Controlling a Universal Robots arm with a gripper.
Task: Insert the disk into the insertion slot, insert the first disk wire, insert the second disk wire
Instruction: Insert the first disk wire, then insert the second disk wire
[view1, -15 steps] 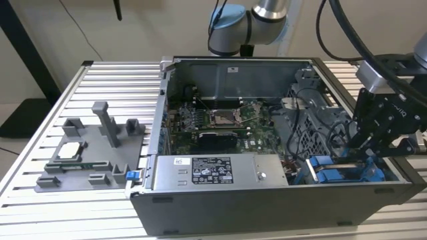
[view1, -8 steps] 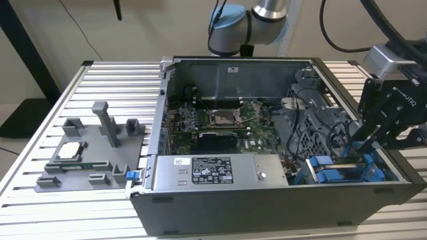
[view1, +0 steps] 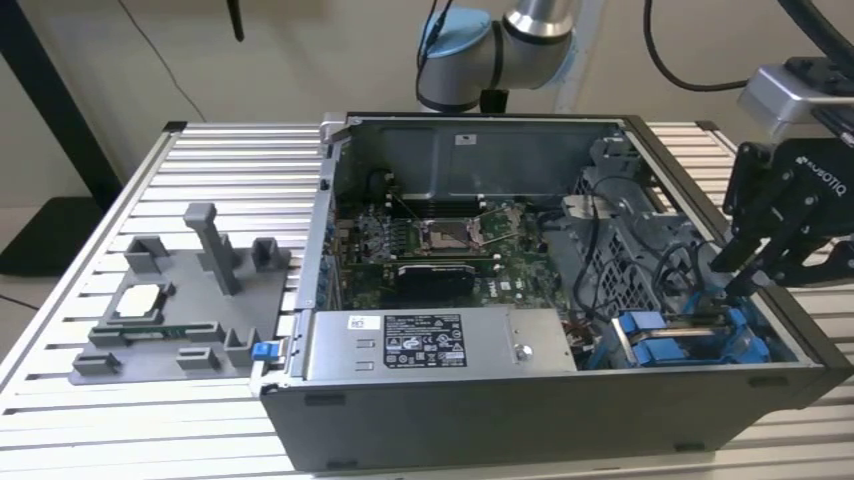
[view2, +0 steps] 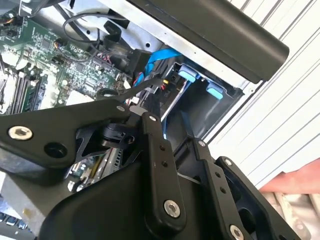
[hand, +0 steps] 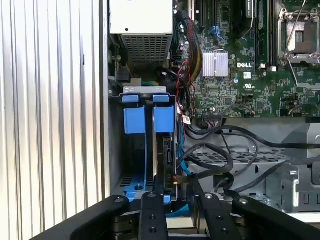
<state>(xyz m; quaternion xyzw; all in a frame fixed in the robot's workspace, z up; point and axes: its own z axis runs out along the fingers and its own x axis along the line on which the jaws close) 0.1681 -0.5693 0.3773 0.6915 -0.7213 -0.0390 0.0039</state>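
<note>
Blue plastic frames the disk (hand: 166, 150), which sits on edge in the insertion slot (hand: 164, 91) of the drive cage (view1: 627, 265), at the lower right of the exterior view. My gripper (view1: 734, 285) hangs just over it. It is open. Black cables (hand: 215, 160) and a blue cable (hand: 183, 169) crowd beside it. Near the cage, a grey power supply box (view1: 521, 345) carries a white printed label (view1: 420, 340).

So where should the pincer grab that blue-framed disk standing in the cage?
Probably by its blue tab, coming straight down through the open side of the computer case. The disk stands on edge, squeezed between another blue carrier and black cables, so only its upper edge is free.
</note>
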